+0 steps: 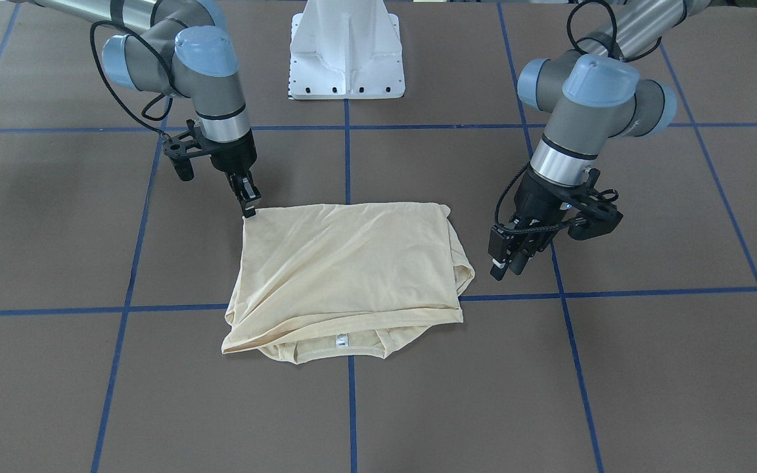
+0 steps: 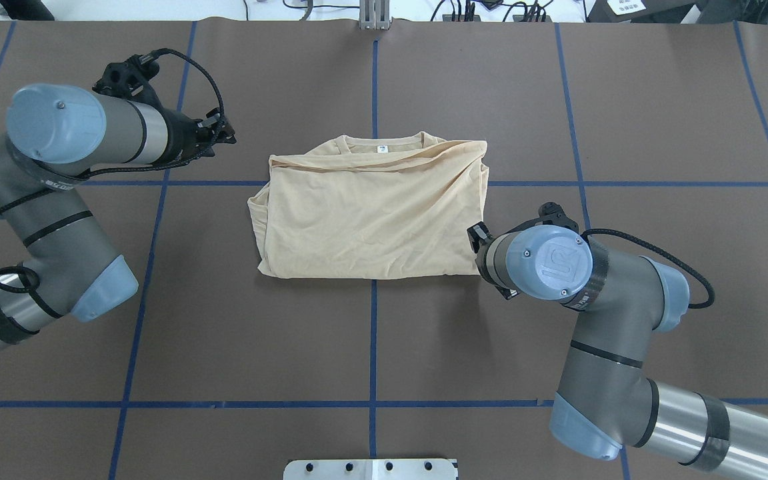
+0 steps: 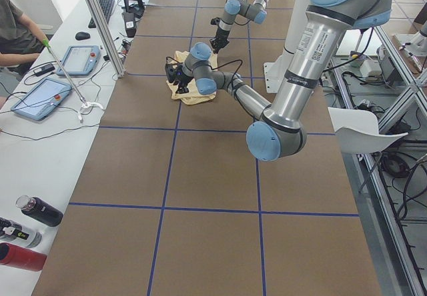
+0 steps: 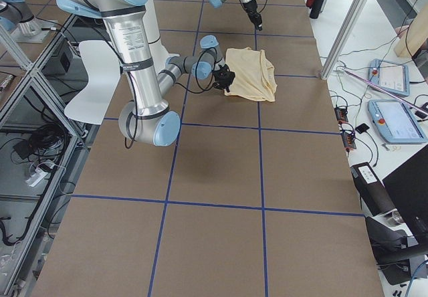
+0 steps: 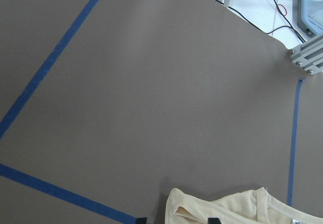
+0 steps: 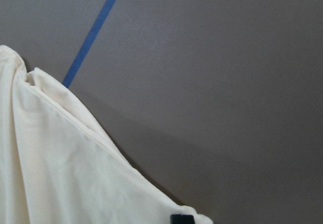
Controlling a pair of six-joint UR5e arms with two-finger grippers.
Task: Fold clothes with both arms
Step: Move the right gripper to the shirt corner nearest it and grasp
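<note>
The cream-yellow long-sleeved shirt (image 2: 371, 213) is laid at the middle of the brown table (image 2: 557, 100), across the crossing of the blue tape lines (image 2: 374, 347). Seen from overhead, it is already gathered into a rough rectangle. Its ribbed neckline and small white neck label (image 2: 382, 149) are turned to 12 o'clock, and no sleeve or print is left showing. The right gripper (image 1: 248, 210) is set at the shirt's 4 o'clock corner. Its jaws are drawn narrow and appear to be pinched on the corner, which is pulled up to a small point. The left gripper (image 1: 506, 268) is held off the cloth at about 10 o'clock, near but not touching. It grips nothing, and its fingertips (image 5: 142, 219) are partly open in the left wrist view. The main folds are judged to be done. The top layer is creased, however, and loose layers are left poking out along the 9 o'clock edge. What remains is judged to be the release of the pinched corner, some squaring of the edges, and possibly one further fold across.
</note>
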